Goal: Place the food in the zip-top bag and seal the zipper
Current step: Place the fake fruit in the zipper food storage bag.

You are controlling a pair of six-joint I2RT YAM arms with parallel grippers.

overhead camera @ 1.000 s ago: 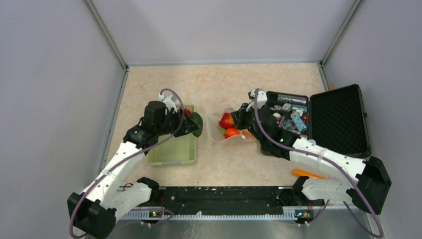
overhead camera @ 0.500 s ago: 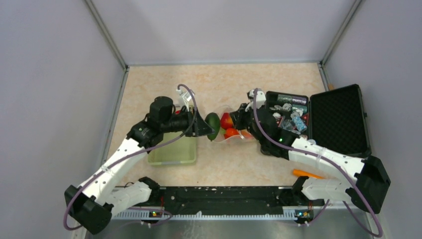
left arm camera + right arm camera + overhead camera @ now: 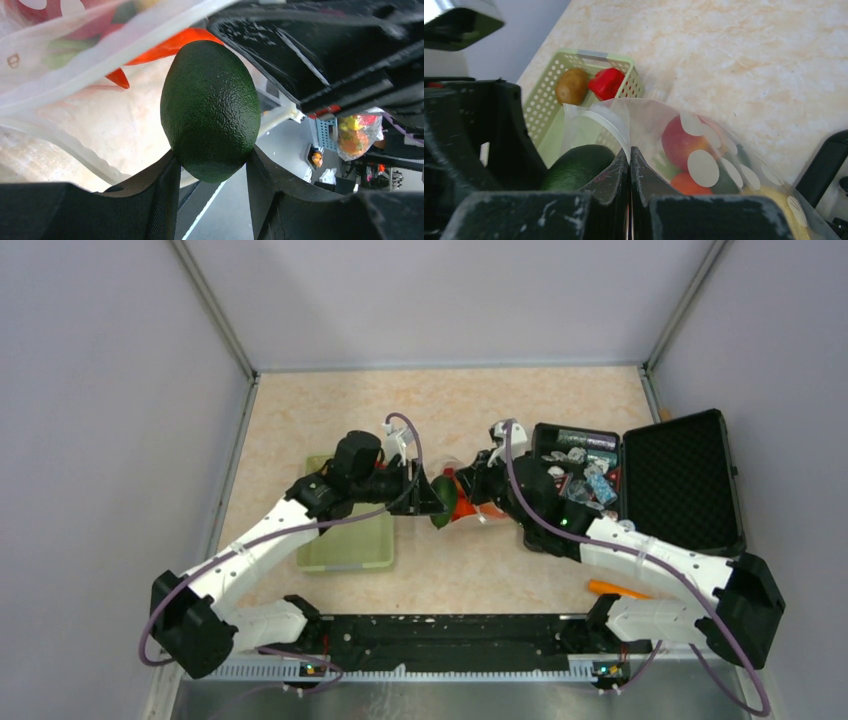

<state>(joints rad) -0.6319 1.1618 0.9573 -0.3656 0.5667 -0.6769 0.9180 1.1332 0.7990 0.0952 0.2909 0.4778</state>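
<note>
Left hand (image 3: 212,164) clamped on avocado (image 3: 210,100) at zip-top bag (image 3: 724,150) mouth. Right hand (image 3: 629,165) pinched together on rim. Push avocado past rim before releasing.

We see a dark green, pebbly avocado (image 3: 210,110) clamped by its lower end in the left gripper (image 3: 210,159), pointing out lengthwise at the mouth of the zip-top bag (image 3: 704,145). The right gripper (image 3: 629,160) pinches this clear, white-dotted bag at its rim, the whitish zipper (image 3: 610,127) curving away just past the tips. A red piece (image 3: 679,140) and an orange piece (image 3: 684,182) lie inside, just right of them.
</note>
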